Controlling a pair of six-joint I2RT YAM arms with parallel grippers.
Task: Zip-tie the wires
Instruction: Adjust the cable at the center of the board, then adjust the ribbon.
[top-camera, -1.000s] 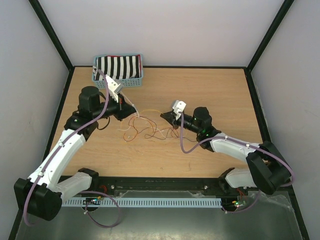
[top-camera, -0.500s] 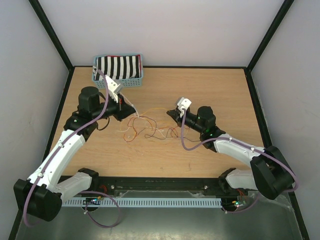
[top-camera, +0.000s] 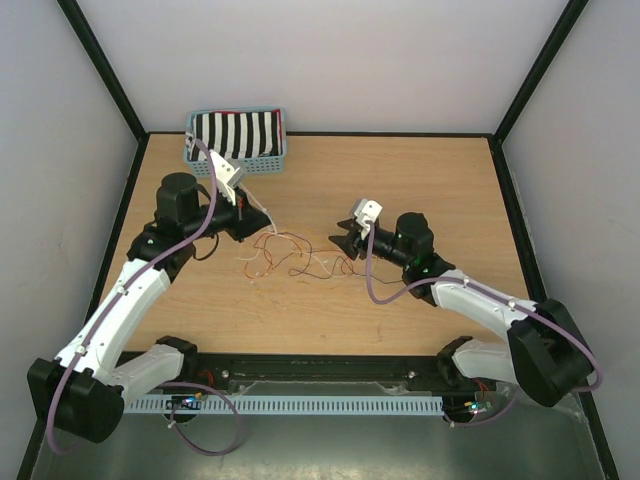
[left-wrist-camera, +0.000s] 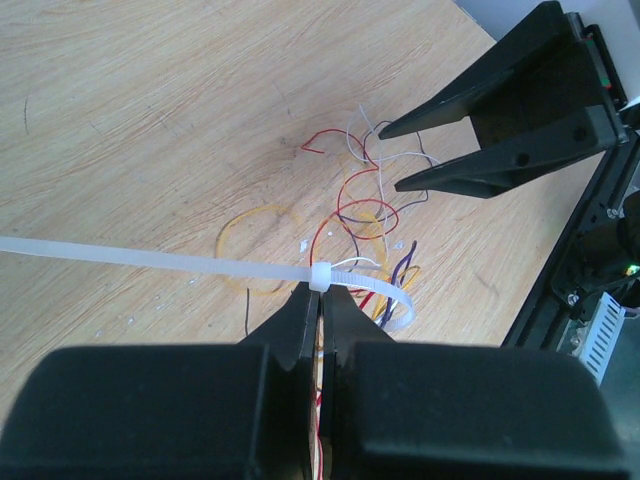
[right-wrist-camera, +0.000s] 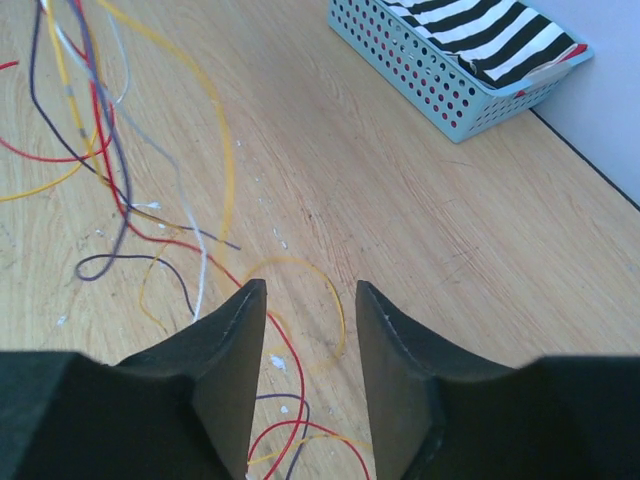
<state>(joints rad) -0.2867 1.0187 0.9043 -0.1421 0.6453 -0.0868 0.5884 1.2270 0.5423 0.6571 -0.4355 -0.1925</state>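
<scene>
On the wooden table (top-camera: 420, 180) seen from above, the tangle of hair-thin orange, red, black and pale wires (top-camera: 292, 258) runs lengthwise between your arms. The left gripper (top-camera: 245, 228) is at one end and the right gripper (top-camera: 338, 240) just beside the other. From the left wrist, you're pinched tight on the translucent white plastic zip tie (left-wrist-camera: 150, 258), and the wires sit just beyond it. From the right wrist, your jaws stand apart and empty, with the wires ahead and to their left.

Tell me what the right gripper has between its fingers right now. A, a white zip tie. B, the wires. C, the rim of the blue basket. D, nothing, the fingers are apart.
D: the right wrist view shows the right gripper open, with the wires lying loose on the table, not pinched.
</scene>
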